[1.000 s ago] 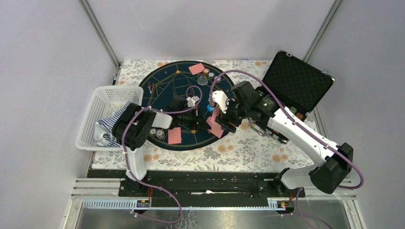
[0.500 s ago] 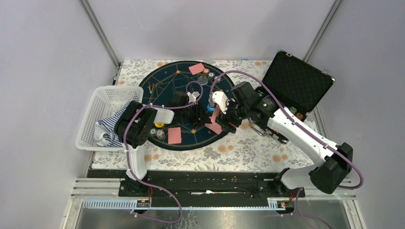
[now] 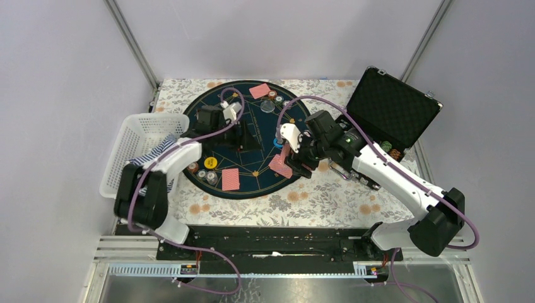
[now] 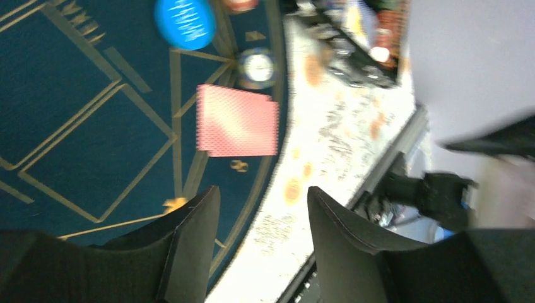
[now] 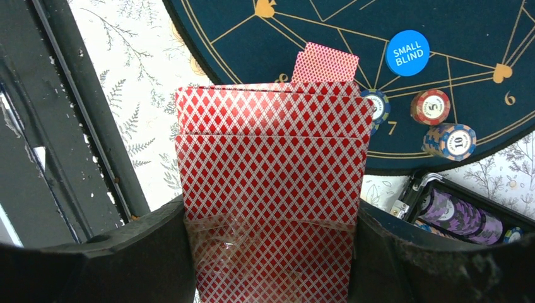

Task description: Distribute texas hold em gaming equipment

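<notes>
The right gripper (image 5: 271, 252) squeezes a stack of cards (image 5: 271, 151) over the near right edge of the round mat (image 3: 255, 183). The left gripper (image 4: 258, 246) hangs over the mat, fingers apart, holding nothing. The stack looks uneven, so a weak squeeze could let cards slide out and spill.

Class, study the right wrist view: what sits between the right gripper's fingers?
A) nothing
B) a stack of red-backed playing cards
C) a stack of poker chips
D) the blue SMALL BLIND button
B: the right gripper is clamped on the red-backed playing cards, with one finger against each side edge.
</notes>
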